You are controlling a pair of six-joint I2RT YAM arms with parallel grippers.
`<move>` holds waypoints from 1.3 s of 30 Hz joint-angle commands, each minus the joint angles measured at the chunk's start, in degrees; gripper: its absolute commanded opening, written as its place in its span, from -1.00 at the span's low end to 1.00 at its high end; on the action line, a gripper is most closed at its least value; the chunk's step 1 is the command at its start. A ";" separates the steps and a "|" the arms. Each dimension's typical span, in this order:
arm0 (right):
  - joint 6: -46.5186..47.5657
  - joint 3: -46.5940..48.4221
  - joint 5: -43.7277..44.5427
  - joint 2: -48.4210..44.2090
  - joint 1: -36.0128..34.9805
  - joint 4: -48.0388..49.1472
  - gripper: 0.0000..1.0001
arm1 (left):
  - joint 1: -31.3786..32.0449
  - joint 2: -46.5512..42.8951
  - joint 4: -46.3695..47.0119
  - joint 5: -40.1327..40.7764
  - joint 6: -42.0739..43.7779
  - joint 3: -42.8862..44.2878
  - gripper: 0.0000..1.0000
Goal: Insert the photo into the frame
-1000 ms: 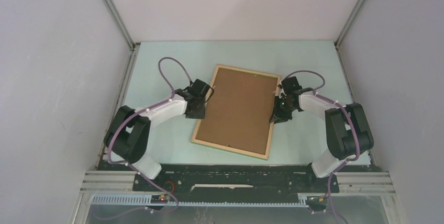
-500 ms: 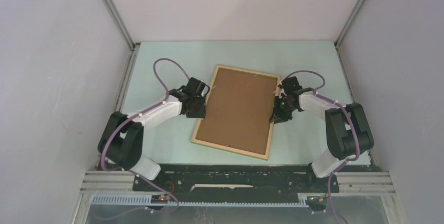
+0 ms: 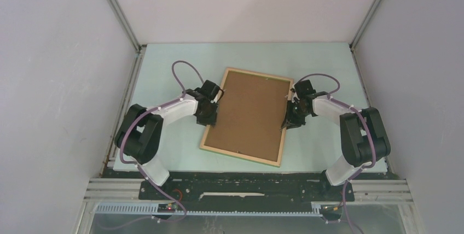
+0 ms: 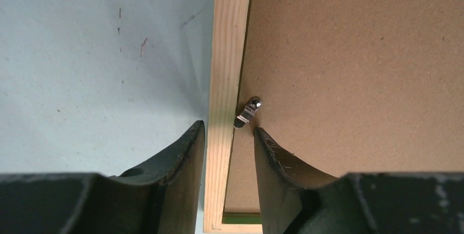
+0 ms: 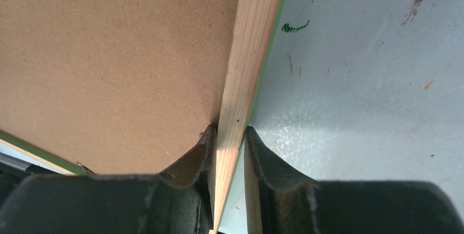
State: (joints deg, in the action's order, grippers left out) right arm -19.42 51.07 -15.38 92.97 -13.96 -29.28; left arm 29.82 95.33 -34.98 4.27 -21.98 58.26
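1. The frame (image 3: 241, 156) lies flat on the pale blue table (image 3: 164, 70), about in the middle, between my two arms. It is turned a bit, so its corners do not line up with the table edges.
2. Its light wood side faces up. A brown board (image 3: 249, 113) fills the inside of it.
3. My left pincer (image 3: 209, 115) is at the left long rail of the frame, about halfway along.
4. From my left wrist, the left pincer (image 4: 230, 130) has one finger on each side of that rail (image 4: 230, 53). The outer finger is over the table (image 4: 98, 53). The inner finger is over the brown board (image 4: 355, 53).
5. My left fingers are apart, wider than the rail. There is a small dark gap between the inner finger and the wood, so this pincer is not squeezing anything.
6. A little shiny metal clip (image 4: 247, 112) sits at the edge of the board, just beside my inner left finger.
7. My right pincer (image 3: 291, 120) is at the right long rail.
8. From my right wrist, the right pincer (image 5: 230, 133) is closed tight on that rail (image 5: 257, 37). Both fingers touch the wood, one on the board (image 5: 109, 53) side and one on the table (image 5: 361, 81) side.
9. A thin green line runs along the outer edge of that rail.
10. A small green mark (image 5: 295, 27) is on the table near the rail.
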 commanded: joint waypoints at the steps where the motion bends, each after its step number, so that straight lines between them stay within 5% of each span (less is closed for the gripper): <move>1: 2.17 1.14 0.35 -0.21 -0.01 1.24 -0.91 | -0.07 1.83 -0.18 0.04 1.41 4.72 -0.31; 14: 2.27 1.14 0.21 0.08 -0.02 1.41 -0.92 | -2.83 4.57 1.55 0.56 1.16 2.64 -0.97; 22: 2.28 1.14 0.11 0.01 0.07 1.33 -0.92 | -2.89 0.54 6.59 3.97 0.49 -5.57 -1.00; 27: 2.28 1.14 0.08 -0.09 0.07 1.27 -0.93 | -5.24 -3.45 14.12 -6.61 -2.08 -10.16 -1.00; 34: 2.26 1.14 -0.24 0.30 0.06 1.42 -0.93 | -5.30 -8.24 13.17 -7.52 -4.95 -9.61 -0.38; 39: 2.26 1.09 -0.31 0.30 0.07 1.42 -0.93 | -5.43 -10.82 11.96 -7.33 -5.33 -9.62 -0.21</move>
State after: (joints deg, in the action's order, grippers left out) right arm -19.38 51.07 -15.59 93.01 -13.96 -29.28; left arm 24.71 88.60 -23.16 -2.39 -26.04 49.56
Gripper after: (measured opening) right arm 0.269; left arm 0.416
